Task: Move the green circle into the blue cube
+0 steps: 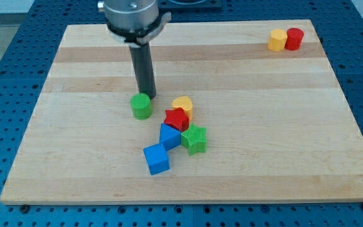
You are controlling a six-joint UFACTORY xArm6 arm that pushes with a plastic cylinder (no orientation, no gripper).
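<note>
The green circle (141,106), a short green cylinder, stands left of the board's middle. My tip (149,96) is right behind it, at its upper right edge, seemingly touching it. The blue cube (157,158) lies below and to the right of the green circle, a clear gap apart. A second blue block (169,136) sits just above the cube's right corner.
A red star (176,118), a yellow heart (183,105) and a green star (194,139) cluster with the second blue block right of the green circle. A yellow block (277,40) and a red cylinder (294,38) stand at the wooden board's (74,157) top right.
</note>
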